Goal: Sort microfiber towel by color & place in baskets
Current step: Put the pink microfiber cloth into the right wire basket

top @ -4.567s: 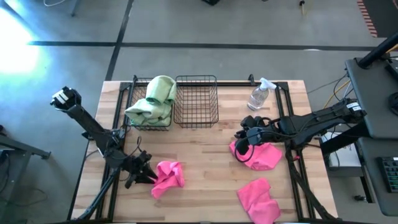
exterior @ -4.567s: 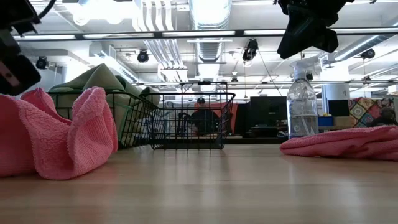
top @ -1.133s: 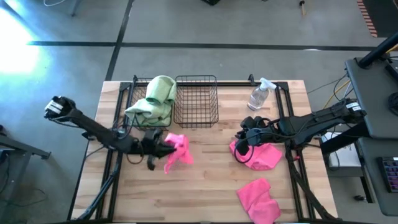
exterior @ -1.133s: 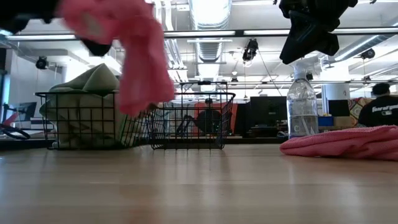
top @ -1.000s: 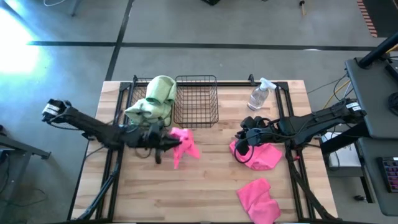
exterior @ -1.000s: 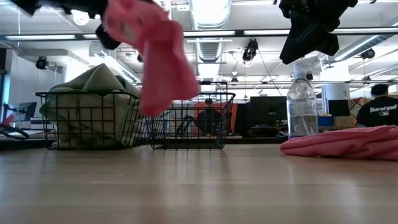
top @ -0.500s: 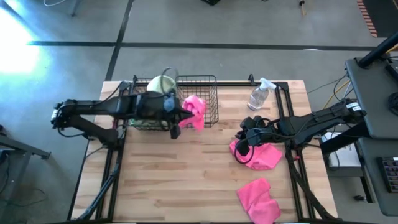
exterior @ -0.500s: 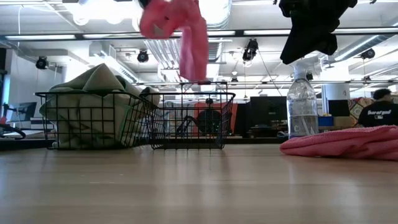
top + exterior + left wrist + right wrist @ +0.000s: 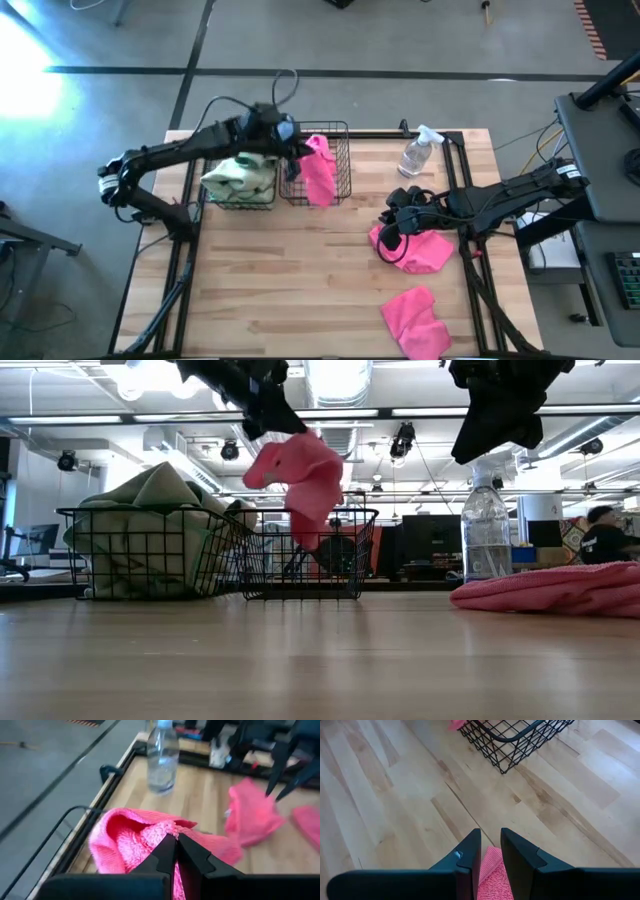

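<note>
From above I see my left gripper (image 9: pixel 298 152) reaching over the back of the table, its fingers pinched shut on a pink towel (image 9: pixel 319 172) that hangs down over the right-hand basket (image 9: pixel 338 160) of the two wire ones. In the table-level view the towel (image 9: pixel 305 480) dangles from the gripper (image 9: pixel 266 420) with its lower end dipping behind the basket's rim (image 9: pixel 350 513); I cannot tell whether it touches the wire. The left-hand basket (image 9: pixel 262 196) holds a heap of light green towels (image 9: pixel 238 174), which rise above its rim. My right gripper (image 9: pixel 388 222) waits on the right side of the table, above another pink towel (image 9: pixel 425 250); its wrist view shows the fingers (image 9: pixel 470 851) slightly apart with nothing between them, the cloth lying below. A third pink towel (image 9: pixel 418 318) lies near the front edge, and a clear spray bottle (image 9: pixel 417 153) stands near the back right corner.
</note>
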Controlling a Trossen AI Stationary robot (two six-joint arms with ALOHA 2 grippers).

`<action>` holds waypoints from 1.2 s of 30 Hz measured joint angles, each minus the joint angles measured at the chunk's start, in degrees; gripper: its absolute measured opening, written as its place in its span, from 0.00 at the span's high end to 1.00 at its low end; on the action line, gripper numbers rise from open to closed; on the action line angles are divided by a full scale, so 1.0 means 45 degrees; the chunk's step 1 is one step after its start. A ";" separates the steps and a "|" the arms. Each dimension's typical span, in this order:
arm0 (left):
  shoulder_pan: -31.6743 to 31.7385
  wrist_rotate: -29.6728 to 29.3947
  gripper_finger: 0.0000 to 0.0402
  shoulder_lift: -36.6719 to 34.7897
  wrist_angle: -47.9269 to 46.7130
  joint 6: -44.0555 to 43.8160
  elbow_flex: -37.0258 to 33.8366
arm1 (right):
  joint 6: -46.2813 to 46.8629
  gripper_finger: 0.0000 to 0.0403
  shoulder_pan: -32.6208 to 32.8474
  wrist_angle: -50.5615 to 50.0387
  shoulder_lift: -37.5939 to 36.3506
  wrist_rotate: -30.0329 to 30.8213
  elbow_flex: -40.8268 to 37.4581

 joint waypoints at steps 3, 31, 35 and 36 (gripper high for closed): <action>0.0649 0.1451 1.00 0.0277 0.0580 -0.0235 0.0016 | 0.0003 0.83 0.0000 0.0000 0.0000 0.0005 -0.0003; 0.1177 0.2284 0.80 0.1365 -0.6183 0.2135 0.4567 | 0.0448 0.83 -0.0003 -0.0141 0.0000 0.0348 -0.0010; 0.1172 0.2503 0.80 -0.0552 -0.5570 0.1768 0.3158 | 0.0059 0.83 -0.0005 -0.0107 0.0000 0.0364 -0.0010; 0.1172 0.2501 0.80 -0.1159 -0.5260 0.1517 0.2571 | -0.0064 0.83 -0.0005 -0.0102 0.0000 0.0369 -0.0010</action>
